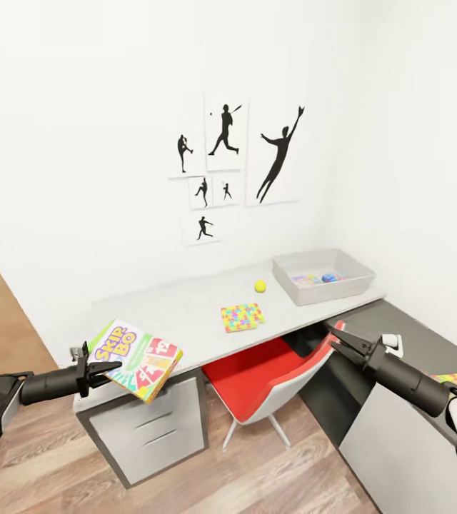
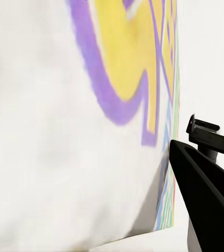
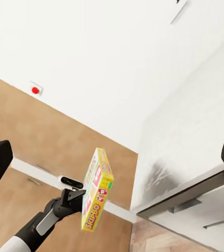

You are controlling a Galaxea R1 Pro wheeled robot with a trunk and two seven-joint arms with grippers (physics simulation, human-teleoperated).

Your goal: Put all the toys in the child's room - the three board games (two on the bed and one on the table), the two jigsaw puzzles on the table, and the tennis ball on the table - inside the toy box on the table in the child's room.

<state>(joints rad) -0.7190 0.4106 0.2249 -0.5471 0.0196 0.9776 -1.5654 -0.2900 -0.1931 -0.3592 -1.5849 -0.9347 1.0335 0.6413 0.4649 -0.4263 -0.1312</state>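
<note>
Left tool [image 1: 103,370] grips the game box [image 1: 137,359] beside the bench [image 1: 186,314]; right tool [image 1: 340,343] hangs open, empty.

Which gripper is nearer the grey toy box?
Right. The right gripper hangs below the grey rectangular toy box by the desk's right end; the left gripper holds the Skip-Bo box far left.

The words "SKIP-BO" are showing in big yellow letters on the lid of the game box [image 1: 135,359] that the left gripper [image 1: 103,371] is pinching between its fingers. In the right wrist view the same name is running along the thin edge of the box [image 3: 97,191]. Smaller marks are sitting on the lid past the fingertips, too small to read.
</note>
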